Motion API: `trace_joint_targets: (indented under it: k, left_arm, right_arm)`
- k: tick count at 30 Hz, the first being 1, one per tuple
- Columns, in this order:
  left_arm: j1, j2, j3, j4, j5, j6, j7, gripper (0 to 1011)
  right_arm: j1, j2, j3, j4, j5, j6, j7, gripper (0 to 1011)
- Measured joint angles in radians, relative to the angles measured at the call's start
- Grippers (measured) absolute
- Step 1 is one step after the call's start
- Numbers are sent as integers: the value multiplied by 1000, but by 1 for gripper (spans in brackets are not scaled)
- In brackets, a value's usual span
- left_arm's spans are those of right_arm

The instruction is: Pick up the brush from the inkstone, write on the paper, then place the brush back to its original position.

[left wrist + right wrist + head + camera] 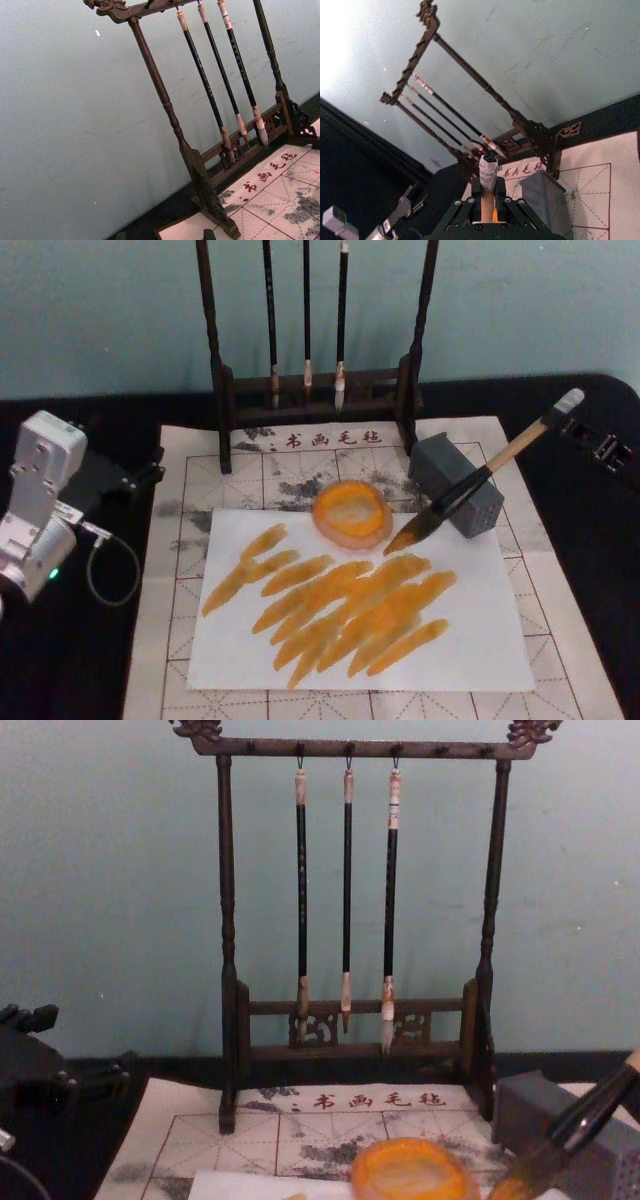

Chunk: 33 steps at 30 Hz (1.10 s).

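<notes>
The brush (470, 485) slants from its orange-stained tip, just right of the inkstone (352, 512), up to a white-taped end at the right. Its black lower section passes over a grey block (440, 462). My right gripper (575, 435) is at the table's right side, shut on the pale handle near the taped end. In the right wrist view the handle (488, 172) stands between its fingers (470, 202). The white paper (480, 640) in front of the inkstone carries several orange strokes. My left gripper (140, 478) is parked at the left, off the mat.
A dark wooden rack (222, 390) with three thin hanging brushes (347, 890) stands behind the inkstone. A gridded felt mat (190, 640) lies under the paper. A loop of cable (110, 570) lies by the left arm. The wall is close behind the rack.
</notes>
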Motion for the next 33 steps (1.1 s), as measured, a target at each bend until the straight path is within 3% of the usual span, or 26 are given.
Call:
trace_joint_targets:
  k: [11,33]
  left_arm:
    - [0,0,0,0,0,0,0,1001]
    - [0,0,0,0,0,0,0,1001]
  right_arm:
    - [14,59,-54,-3,-31,2,75,184]
    - [45,108,-132,10,-31,3,147,184]
